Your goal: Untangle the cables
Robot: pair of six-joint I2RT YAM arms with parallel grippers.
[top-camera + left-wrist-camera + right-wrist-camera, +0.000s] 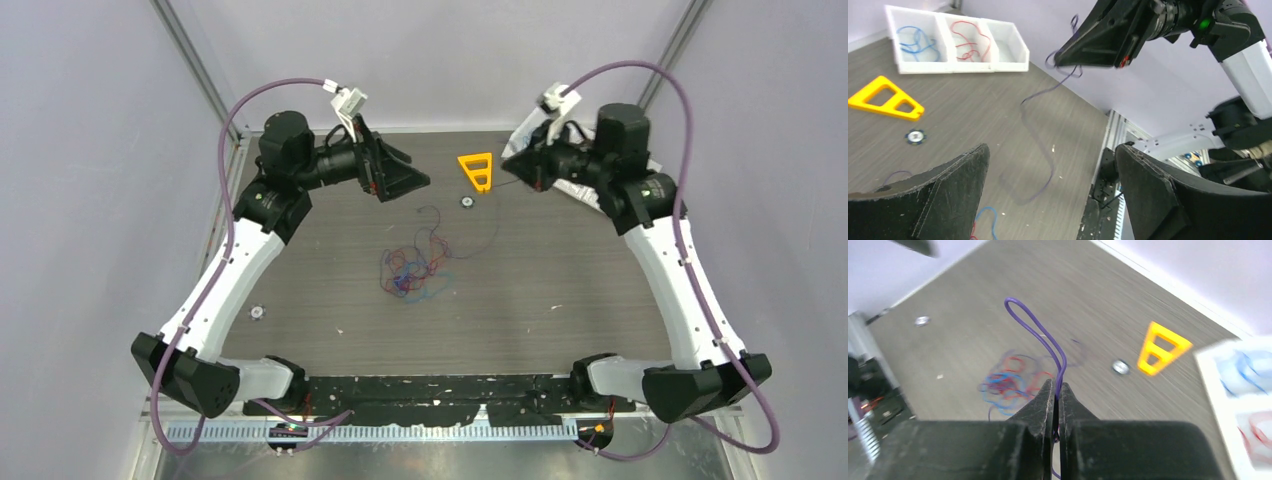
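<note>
The cables form a loose red, blue and purple clump [413, 270] in the middle of the table, also seen in the right wrist view [1007, 382]. My right gripper [514, 171] [1057, 386] is shut on a purple cable [1040, 335], held above the table; a loop of it sticks out past the fingertips. In the left wrist view the same purple cable [1040, 145] hangs from the right gripper [1063, 59] down to the table. My left gripper [418, 183] [1052, 150] is open and empty, raised above the table at the back, behind the clump.
A white three-compartment bin [1013, 52] [1215, 390] at the back right holds a blue cable [915, 42] and a red cable [968, 42]; its third compartment is empty. An orange triangle [477, 170] and a small round disc [466, 201] lie near it. Another disc [257, 312] lies front left.
</note>
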